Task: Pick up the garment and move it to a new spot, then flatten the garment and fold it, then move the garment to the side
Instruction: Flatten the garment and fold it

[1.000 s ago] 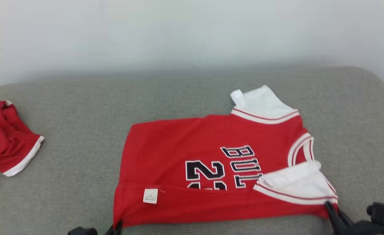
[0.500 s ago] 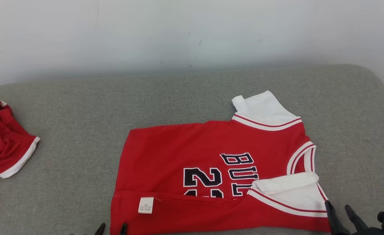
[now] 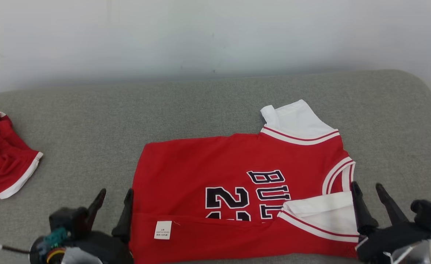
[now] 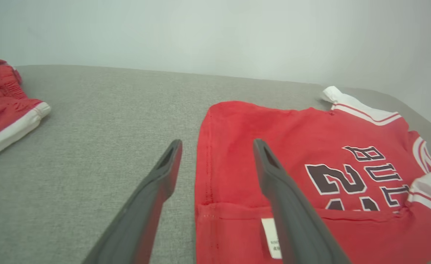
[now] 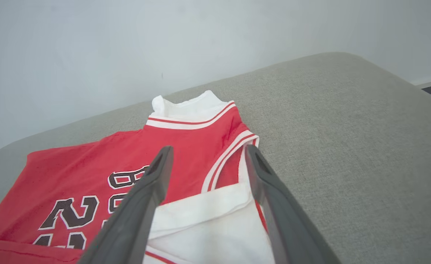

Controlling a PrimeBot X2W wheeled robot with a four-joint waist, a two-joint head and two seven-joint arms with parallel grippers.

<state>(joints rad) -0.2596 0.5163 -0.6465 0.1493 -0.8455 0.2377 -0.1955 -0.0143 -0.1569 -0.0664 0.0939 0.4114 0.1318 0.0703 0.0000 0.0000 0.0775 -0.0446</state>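
Red bunched cloth (image 3: 6, 157) with a white band at far left, cut off by the picture's edge; cannot tell what sort of garment. Grey fabric cushion (image 3: 208, 106) beneath everything, running off both sides and the bottom, with a pale wall (image 3: 200, 33) behind.

Next, left gripper (image 3: 115, 194) at lower left, its body partly cut by the bottom edge. Fingers spread wide, holding nothing, one over bare cushion, the other at the hem end of the jersey (image 3: 208, 165); contact with the cloth impossible to judge.

Jersey flat on the cushion, right of centre, hem to the left and neck to the right. Near long edge folded up over the front, hiding the lower part of the print. Reads "BUL" in black letters outlined in white, the rest covered by a folded white sleeve (image 3: 325, 216). Beside it a large "2", plus scraps of a second figure under the fold, unreadable. Small white tag (image 3: 163, 230) on the folded strip, print too small to read. Second white sleeve (image 3: 296, 117) sticking out at the far edge, one corner curled. Red-and-white striped trim (image 3: 338, 174) curving at the right end. Fabric mostly smooth.

Last, right gripper (image 3: 367, 189) at lower right, fingers parted and empty, one over the end of the folded sleeve, the other over cushion just beside the jersey.
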